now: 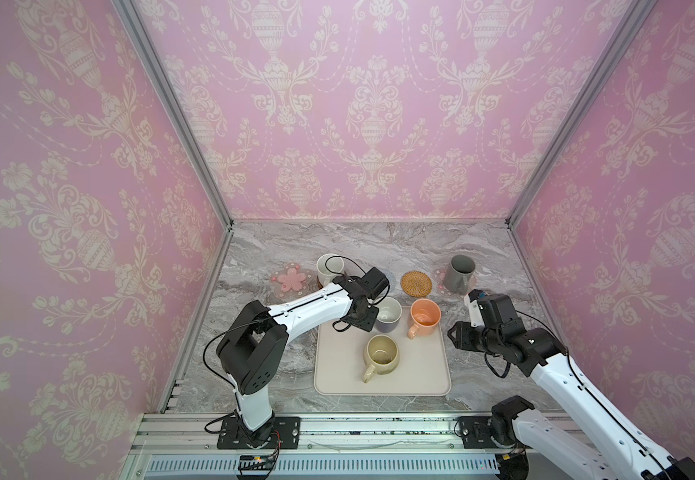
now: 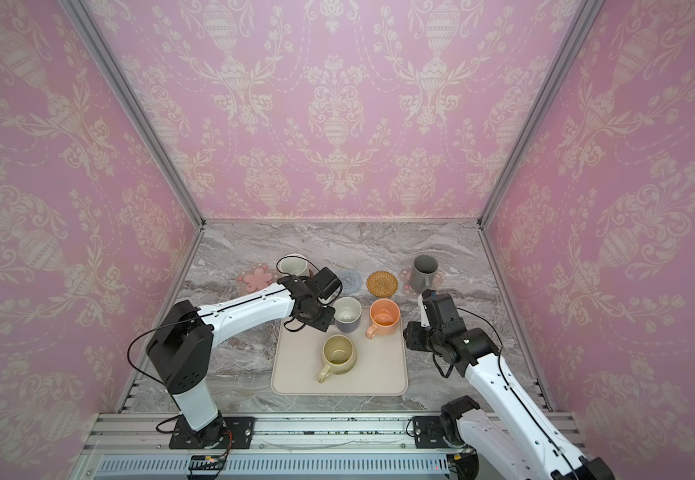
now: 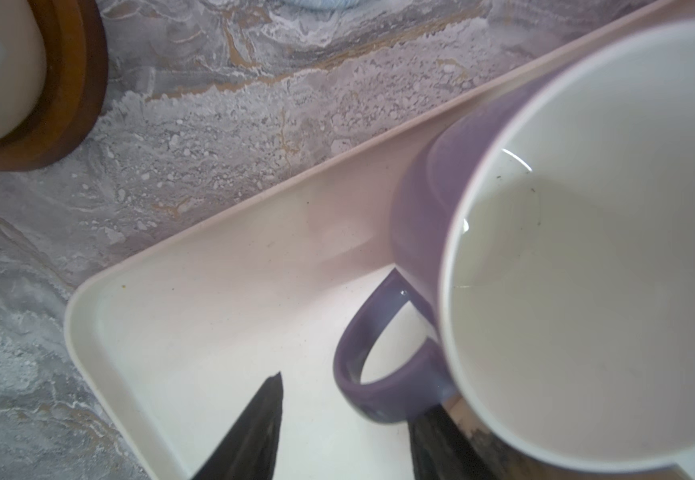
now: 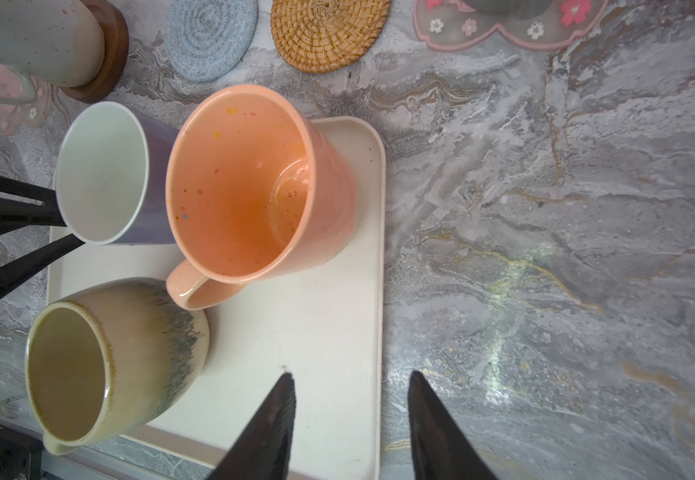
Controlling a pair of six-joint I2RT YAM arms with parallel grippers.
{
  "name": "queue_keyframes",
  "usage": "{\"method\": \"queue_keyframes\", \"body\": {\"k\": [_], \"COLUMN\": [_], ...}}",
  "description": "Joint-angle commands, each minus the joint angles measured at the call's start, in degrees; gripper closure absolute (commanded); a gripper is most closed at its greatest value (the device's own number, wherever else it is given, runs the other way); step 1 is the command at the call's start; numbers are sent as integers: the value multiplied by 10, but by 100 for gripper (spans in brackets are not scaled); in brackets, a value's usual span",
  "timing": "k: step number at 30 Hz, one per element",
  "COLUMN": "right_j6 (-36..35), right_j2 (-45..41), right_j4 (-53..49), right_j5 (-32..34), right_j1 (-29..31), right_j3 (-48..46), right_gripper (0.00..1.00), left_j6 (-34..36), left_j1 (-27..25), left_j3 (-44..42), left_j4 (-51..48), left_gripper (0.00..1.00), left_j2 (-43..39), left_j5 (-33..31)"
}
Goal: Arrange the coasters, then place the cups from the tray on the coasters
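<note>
The beige tray (image 1: 420, 374) holds a lavender cup (image 1: 388, 314), a peach cup (image 1: 424, 316) and a cream-yellow cup (image 1: 381, 353). My left gripper (image 3: 350, 399) is open over the tray's back left corner, with the lavender cup's handle (image 3: 379, 374) between its fingers and close to one of them. My right gripper (image 4: 352, 376) hangs open and empty above the tray's right edge. Behind the tray, a white cup (image 1: 330, 268) stands on the wooden coaster (image 4: 113, 54). A grey cup (image 1: 460, 272) stands on a pink flower coaster (image 4: 503, 29).
Three coasters in the back row are bare: a pink flower one (image 1: 293, 280), the blue-grey crocheted one (image 2: 347, 280) and the rattan one (image 1: 416, 283). Pink papered walls close in the marble tabletop (image 1: 483, 374) on three sides.
</note>
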Motion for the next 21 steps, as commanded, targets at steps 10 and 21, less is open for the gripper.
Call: {"method": "queue_keyframes", "body": {"k": [10, 21], "right_j6": [16, 17], "right_j2": [-4, -2], "right_j4": [-19, -20], "right_j5": [12, 16], "right_j1": [9, 13], "right_j3": [2, 1], "right_gripper": [54, 53], "left_j6": [51, 47], "left_j1": [5, 5], "left_j3": [-4, -3], "left_j4": [27, 52], "left_gripper": [48, 48], "left_j2": [-13, -4], "left_j5": [34, 94]}}
